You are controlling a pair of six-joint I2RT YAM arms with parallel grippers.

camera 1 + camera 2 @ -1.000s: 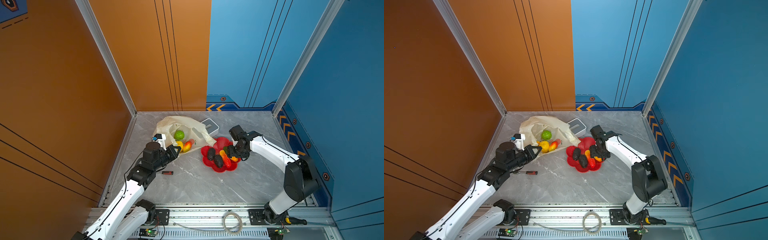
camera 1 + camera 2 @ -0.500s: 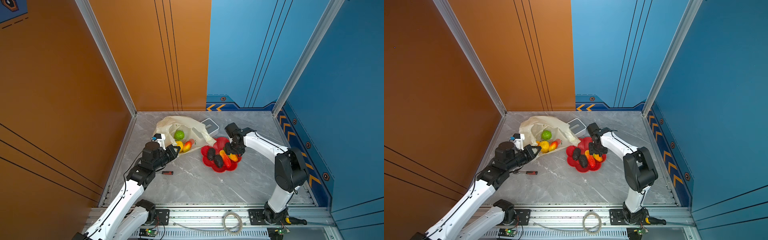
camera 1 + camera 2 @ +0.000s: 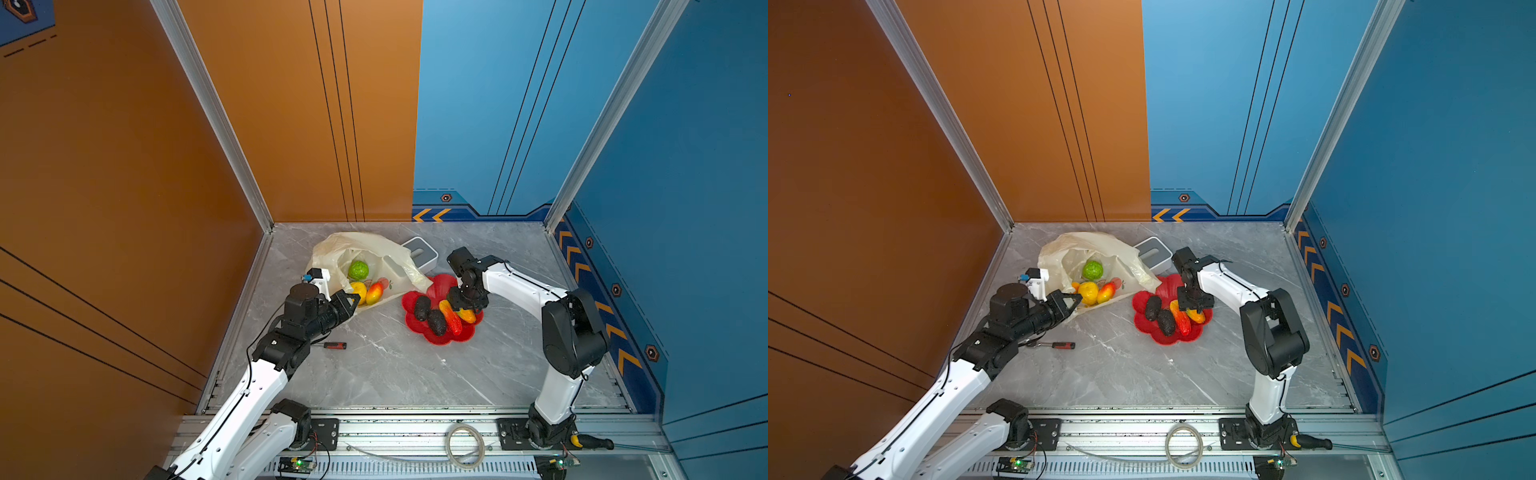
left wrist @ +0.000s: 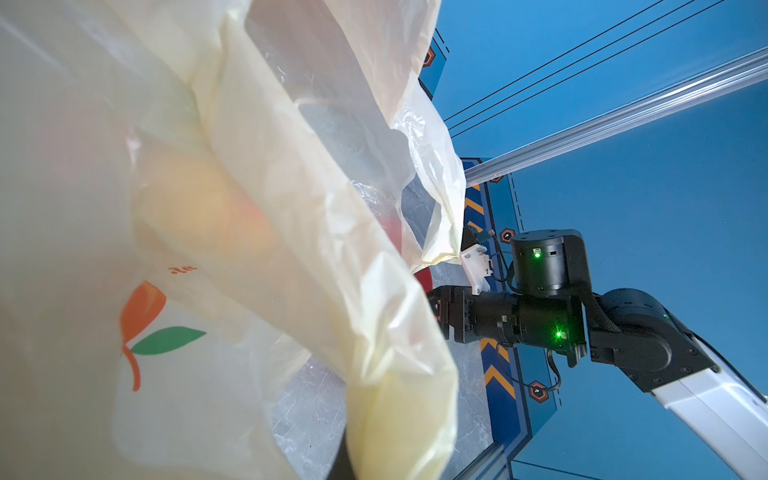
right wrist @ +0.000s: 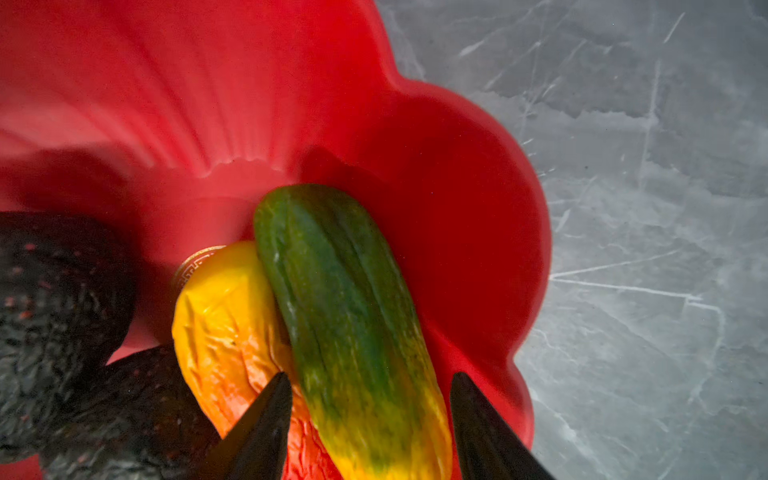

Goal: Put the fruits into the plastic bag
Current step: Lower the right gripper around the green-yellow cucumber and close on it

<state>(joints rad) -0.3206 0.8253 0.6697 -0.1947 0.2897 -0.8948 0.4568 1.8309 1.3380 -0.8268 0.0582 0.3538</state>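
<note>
While the left fingers (image 3: 347, 300) were clamped on the rim of the plastic bag (image 3: 365, 245), 3 fruits (image 3: 358, 270) showed inside and 4 were left in the red dish (image 3: 440, 338); the right fingers (image 5: 257, 428) straddled a green-yellow fruit (image 5: 332, 270), grip unclear.

The desk (image 3: 374, 374) is a grey marble-patterned slab with pale veins, framed by metal rails at its left and front edges. Four things lie on it. A cream bag (image 3: 365, 245) sits at rear left. A white-grey box (image 3: 424, 251) lies behind the bag, touching it. A red flower-shaped dish (image 3: 444, 282) sits near the middle, its rim meeting the bag's corner. A red-and-black screwdriver (image 3: 334, 345) lies flat in front of the bag, apart from the dish.
</note>
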